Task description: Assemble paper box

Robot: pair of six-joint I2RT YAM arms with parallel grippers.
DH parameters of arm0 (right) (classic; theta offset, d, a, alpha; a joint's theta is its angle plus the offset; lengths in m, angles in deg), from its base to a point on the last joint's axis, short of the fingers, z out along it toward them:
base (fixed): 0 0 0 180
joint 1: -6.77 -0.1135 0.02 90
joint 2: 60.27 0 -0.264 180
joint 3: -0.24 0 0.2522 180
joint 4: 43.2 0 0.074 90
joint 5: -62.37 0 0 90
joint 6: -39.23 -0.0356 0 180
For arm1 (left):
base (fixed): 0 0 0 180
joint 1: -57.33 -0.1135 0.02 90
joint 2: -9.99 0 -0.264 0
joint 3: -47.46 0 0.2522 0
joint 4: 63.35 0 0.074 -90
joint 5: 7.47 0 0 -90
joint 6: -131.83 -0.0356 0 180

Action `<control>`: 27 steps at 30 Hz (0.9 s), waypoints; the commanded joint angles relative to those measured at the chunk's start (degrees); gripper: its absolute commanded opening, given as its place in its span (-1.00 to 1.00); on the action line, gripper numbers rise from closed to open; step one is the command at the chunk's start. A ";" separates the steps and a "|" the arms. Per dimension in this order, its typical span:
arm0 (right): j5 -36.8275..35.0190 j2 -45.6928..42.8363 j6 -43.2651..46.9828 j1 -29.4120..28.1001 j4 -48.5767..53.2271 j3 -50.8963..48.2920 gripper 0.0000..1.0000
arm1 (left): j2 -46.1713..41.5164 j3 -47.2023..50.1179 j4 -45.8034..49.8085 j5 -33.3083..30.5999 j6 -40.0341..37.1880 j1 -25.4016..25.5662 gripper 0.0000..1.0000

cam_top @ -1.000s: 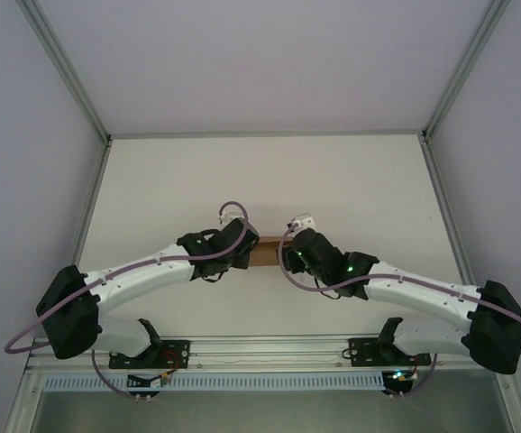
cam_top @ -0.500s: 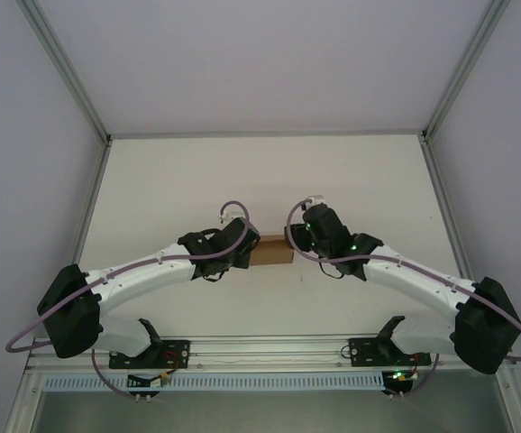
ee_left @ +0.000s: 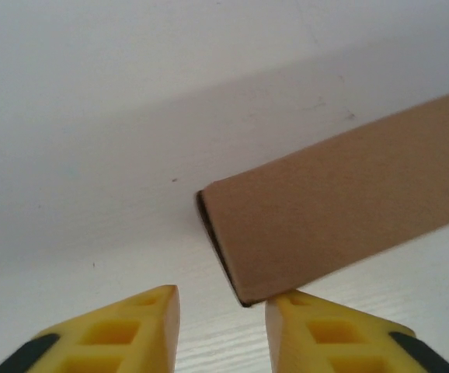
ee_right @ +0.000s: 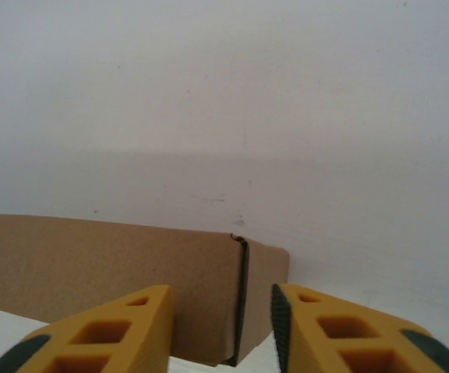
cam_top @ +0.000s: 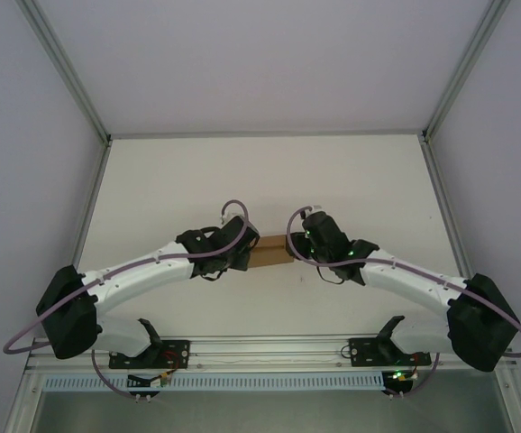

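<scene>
Both claws spread, gripping nothing: the left gripper sits at the paper box's 9 o'clock end, and the right gripper straddles its 3 o'clock corner seam. An uneven squeeze could skew the light box mid-table or buckle that seam. Bare table lies open toward 12 o'clock, its far edge well apart.

The matte white flat tabletop is closed in by pale grey-lilac wall panels at the back and on both sides. Silver aluminium frame bars run along the corners. The light is soft and even.
</scene>
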 commanded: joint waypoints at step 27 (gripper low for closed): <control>-0.46 3.47 -5.60 0.15 5.94 -3.89 -0.53 | -2.62 9.26 -13.49 27.71 6.81 -16.91 -0.07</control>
